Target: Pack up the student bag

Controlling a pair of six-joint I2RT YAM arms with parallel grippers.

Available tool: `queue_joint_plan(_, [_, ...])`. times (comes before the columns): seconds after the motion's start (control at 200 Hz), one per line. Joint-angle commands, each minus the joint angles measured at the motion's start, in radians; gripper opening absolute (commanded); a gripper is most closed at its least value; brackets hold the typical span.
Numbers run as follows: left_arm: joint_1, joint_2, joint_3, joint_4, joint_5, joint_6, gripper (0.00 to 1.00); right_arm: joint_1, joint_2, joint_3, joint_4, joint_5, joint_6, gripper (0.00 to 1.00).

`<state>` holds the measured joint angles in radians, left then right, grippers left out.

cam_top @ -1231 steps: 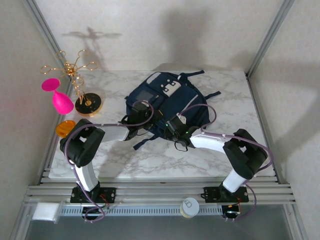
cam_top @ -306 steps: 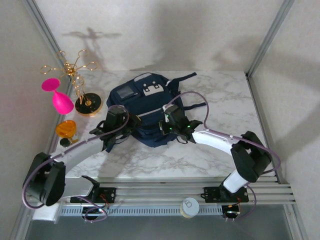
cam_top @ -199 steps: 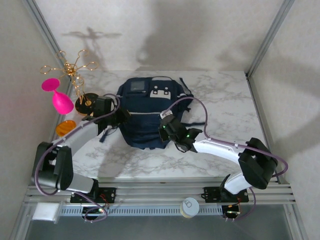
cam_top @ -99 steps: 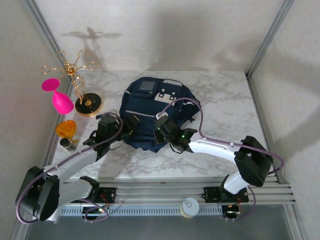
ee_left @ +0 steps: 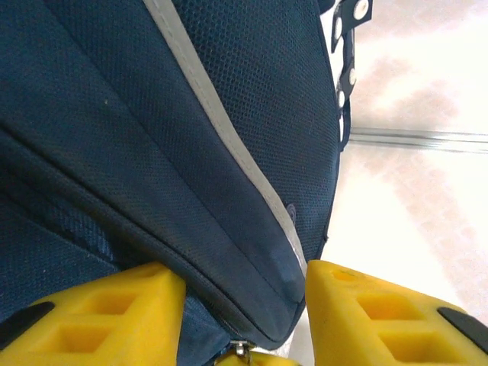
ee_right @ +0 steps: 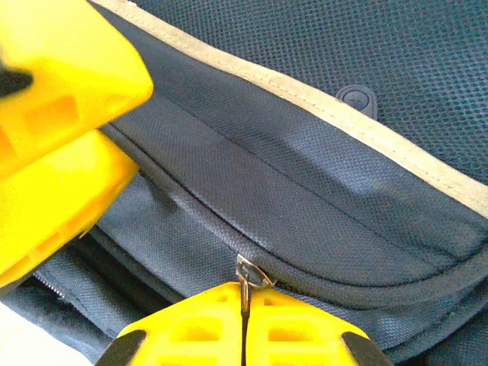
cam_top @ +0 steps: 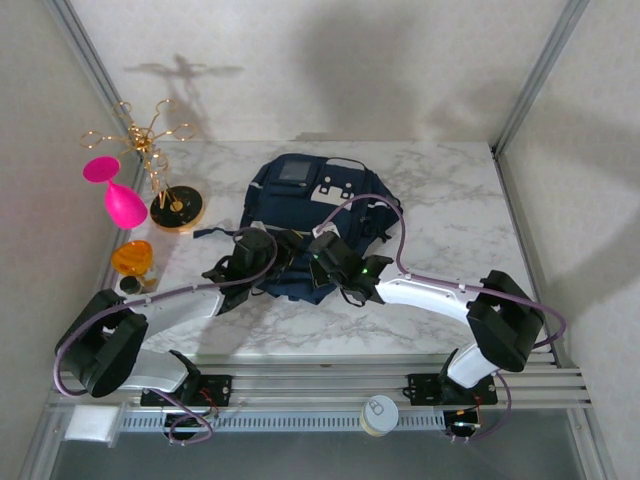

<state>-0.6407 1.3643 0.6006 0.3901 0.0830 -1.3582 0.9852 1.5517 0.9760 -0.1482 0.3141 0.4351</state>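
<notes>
Our right tool point(ee_right: 244, 324) is clamped on the bag's point(cam_top: 303, 205) zip pull point(ee_right: 245, 276); our left tool point(ee_left: 244, 305) gapes astride the bag's lower edge.

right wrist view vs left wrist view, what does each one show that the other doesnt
Right wrist, more clearly than left wrist: a round dark snap on the student bag, beside its light stripe.
Left wrist, not right wrist: a metal rail and a riveted strap.
Both: the navy mesh fabric, the stripe, the right fingers shut on the zipper pull (barely at the left view's bottom edge), and the left fingers on either side of the bag's edge.
</notes>
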Motion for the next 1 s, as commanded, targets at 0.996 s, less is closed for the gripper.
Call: queue_joint_plan(0.996, [0.089,-0.039,0.008,-0.176,-0.065,0.132,0.00,-0.320,-0.096,-0.095,0.022,0.077,-0.080,0.00])
